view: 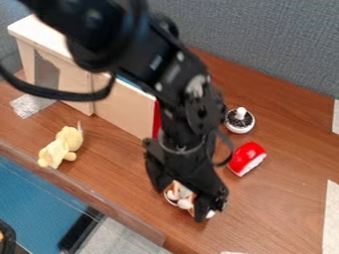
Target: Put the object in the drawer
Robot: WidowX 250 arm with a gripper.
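The wooden table [285, 178] runs beneath everything, and the black arm [182, 92] comes down across it from the upper left of the view. The pale cabinet [46, 38] stands well up and left of the claw [181, 202], its drawer [126, 106] pulled out towards the claw, long axis slanting down the same way. Left of the claw lies a yellow plush [63, 147]; up and right sit a red-and-white toy [247, 157] and, farther, a white pot [240, 129]. The small orange-and-white toy [180, 194], likely the one to put away, is right at the claw's tip; whether it is clamped, I cannot tell. Once gripped, it should need lifting up-left, over the drawer's wall.
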